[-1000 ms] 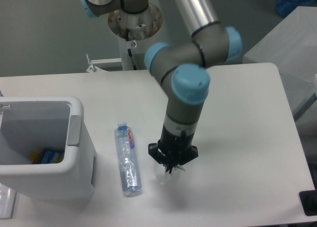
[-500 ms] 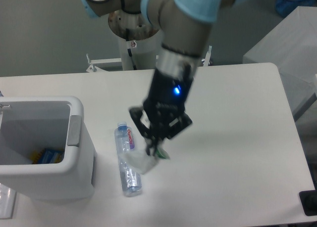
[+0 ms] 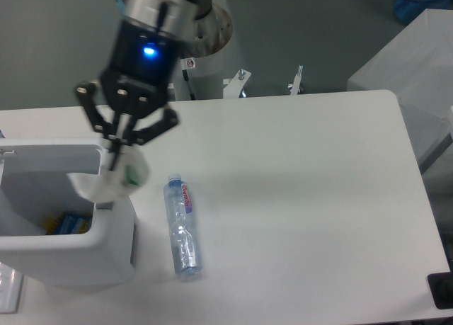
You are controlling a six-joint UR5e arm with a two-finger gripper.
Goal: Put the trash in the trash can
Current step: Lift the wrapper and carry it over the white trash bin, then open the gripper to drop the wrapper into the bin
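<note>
My gripper (image 3: 117,149) hangs over the right rim of the white trash can (image 3: 106,236) and is shut on a crumpled whitish wrapper with a green bit (image 3: 110,180). The wrapper dangles just above the can's right wall, at the edge of the opening. A clear crushed plastic bottle with blue cap and red label (image 3: 182,226) lies on the white table (image 3: 304,197) just right of the can, cap pointing away from the front edge.
Inside the can a yellow and blue item (image 3: 64,223) lies at the bottom. The arm's pedestal (image 3: 205,35) stands behind the table's far edge. A grey surface (image 3: 410,70) sits at the far right.
The gripper lifted the wrapper off the table beside the bottle and carried it up and left to the can's right rim. The bottle has not moved.
</note>
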